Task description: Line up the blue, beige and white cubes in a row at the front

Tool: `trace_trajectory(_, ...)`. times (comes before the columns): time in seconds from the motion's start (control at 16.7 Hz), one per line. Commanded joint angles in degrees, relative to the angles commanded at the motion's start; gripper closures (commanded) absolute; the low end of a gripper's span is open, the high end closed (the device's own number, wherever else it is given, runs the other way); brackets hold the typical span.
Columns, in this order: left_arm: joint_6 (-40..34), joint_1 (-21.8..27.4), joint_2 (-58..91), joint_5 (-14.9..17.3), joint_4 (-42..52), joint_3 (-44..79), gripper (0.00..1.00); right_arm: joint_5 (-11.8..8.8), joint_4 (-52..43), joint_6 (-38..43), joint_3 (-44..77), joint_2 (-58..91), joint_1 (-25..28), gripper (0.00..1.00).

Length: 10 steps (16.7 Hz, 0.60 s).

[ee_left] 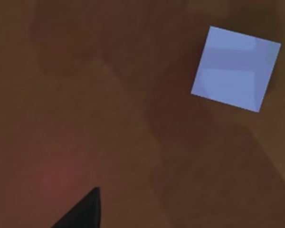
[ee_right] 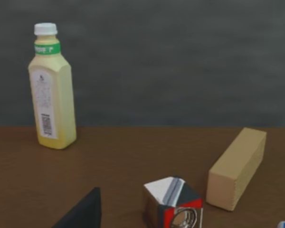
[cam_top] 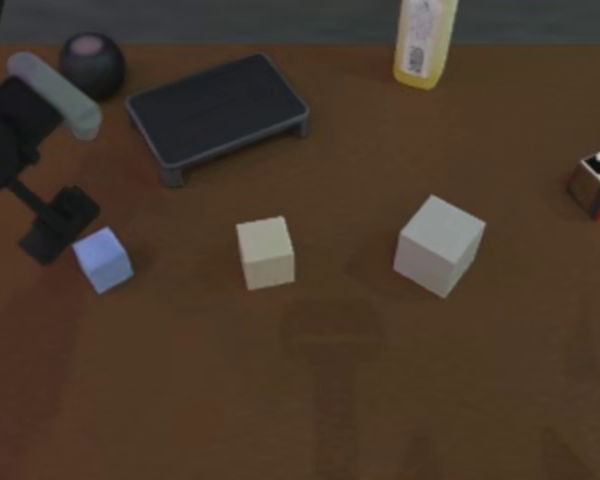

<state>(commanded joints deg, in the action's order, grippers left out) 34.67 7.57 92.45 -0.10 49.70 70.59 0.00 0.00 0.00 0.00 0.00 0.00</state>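
Pale blue, the smallest cube (cam_top: 103, 259) sits at the left of the table (cam_top: 310, 400), turned a little askew, and it lies free on the wood with nothing gripping it. To its right stands the beige cube (cam_top: 265, 252), and further right again the white cube (cam_top: 439, 245), the largest; the three lie roughly in one line across the middle of the table, well apart from one another. My left gripper (cam_top: 58, 225) is just beside the blue cube, up and to the left of it, apart from it as far as I can see; I cannot tell whether its fingers are spread or closed. My left wrist camera shows the blue cube (ee_left: 236, 69) from above on bare wood, with one dark fingertip (ee_left: 83, 213) at the frame's edge.

Behind the cubes lies a dark tray (cam_top: 217, 112) on short feet, with nothing in it. A dark ball (cam_top: 92, 62) rests at the back left, a yellow bottle (cam_top: 425, 40) with a white cap at the back. At the right edge is a small brown-and-red box (cam_top: 597, 185). My right wrist camera sees that box (ee_right: 173, 204), the bottle (ee_right: 51, 90), a tan block (ee_right: 237, 168) and one dark fingertip (ee_right: 83, 213); my right arm is outside the top view.
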Motion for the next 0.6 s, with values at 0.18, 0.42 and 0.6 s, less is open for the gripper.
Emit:
trace_trajectory(0.18, 4.86, 1.03, 12.64, 0.01, 6.88, 10.24, 0.00, 0.00, 0.00, 0.00, 0.00, 0.00, 0.00, 0.00)
trace_trajectory(0.42, 9.10, 1.93, 23.95, 0.16, 12.59, 19.54, 0.00, 0.00, 0.00, 0.00, 0.00, 0.00, 0.00, 0.00)
trace_trajectory(0.6, 10.14, 2.14, 26.41, 0.21, 13.92, 21.90, 0.00, 0.00, 0.00, 0.00, 0.00, 0.00, 0.00, 0.00)
